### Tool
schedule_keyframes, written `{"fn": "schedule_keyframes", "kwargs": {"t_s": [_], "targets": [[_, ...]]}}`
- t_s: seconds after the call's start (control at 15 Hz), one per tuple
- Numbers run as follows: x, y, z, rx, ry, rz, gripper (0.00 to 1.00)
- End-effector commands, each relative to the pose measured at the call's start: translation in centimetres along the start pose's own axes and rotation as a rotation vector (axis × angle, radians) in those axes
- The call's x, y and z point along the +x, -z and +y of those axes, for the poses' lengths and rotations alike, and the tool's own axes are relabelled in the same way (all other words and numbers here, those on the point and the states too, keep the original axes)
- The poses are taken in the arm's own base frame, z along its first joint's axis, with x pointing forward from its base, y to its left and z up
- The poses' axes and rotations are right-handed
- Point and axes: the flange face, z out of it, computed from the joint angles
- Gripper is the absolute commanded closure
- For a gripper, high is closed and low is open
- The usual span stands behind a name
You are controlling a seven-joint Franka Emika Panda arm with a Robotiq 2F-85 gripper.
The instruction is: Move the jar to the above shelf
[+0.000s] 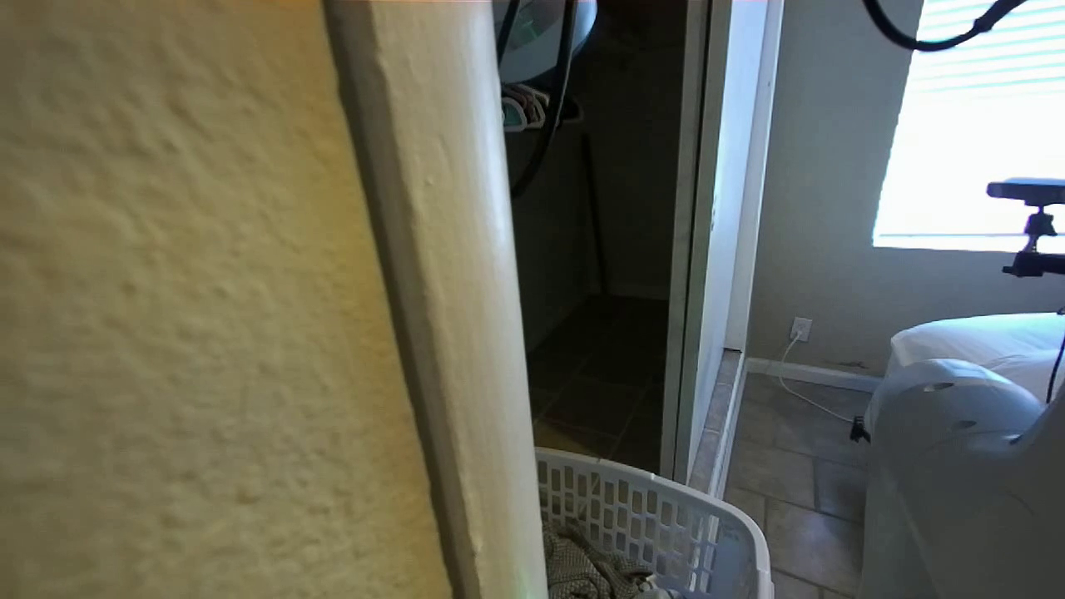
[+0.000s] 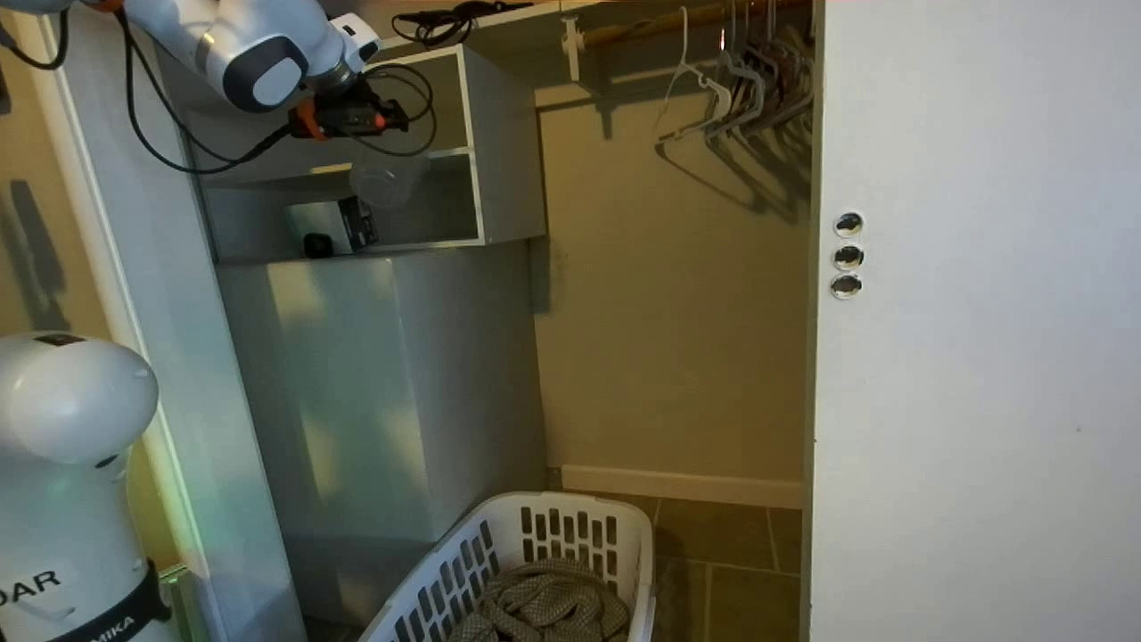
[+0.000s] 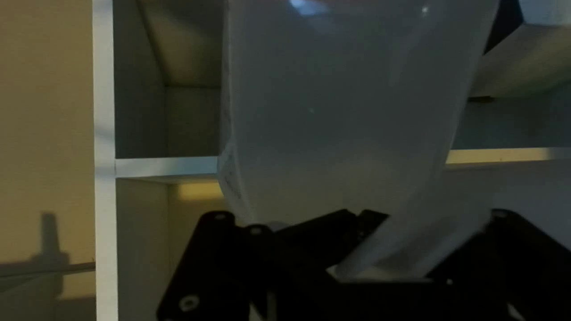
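Black gripper point(image 2: 395, 119) held translucent plastic jar point(image 3: 339, 116), its base seemingly below white shelf board point(image 3: 167, 166); raising it clear before pushing far looked safest.

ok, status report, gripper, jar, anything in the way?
Gripper: closed on jar. Jar: in front of the middle shelf, not yet on it. Possible snag: that shelf's edge, clearance unclear.

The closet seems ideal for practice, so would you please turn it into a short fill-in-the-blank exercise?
1. In the wrist view, the jar is held by the black ____.
2. The rod bears several ____.
3. The basket is coloured ____.
4. The door shows ____ circles in a column.

Missing words: gripper; hangers; white; three.
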Motion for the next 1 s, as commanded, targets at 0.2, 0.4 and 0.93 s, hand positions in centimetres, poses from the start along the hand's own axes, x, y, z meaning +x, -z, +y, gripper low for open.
{"fn": "schedule_keyframes", "kwargs": {"t_s": [0.2, 0.4, 0.93], "targets": [[2.0, 1.1, -0.9, 0.008, 0.043, 0.106, 1.0], [3.4, 1.4, -1.0, -0.015, 0.052, 0.167, 1.0], [6.8, 2.5, -0.8, -0.039, 0.085, 0.286, 1.0]]}}
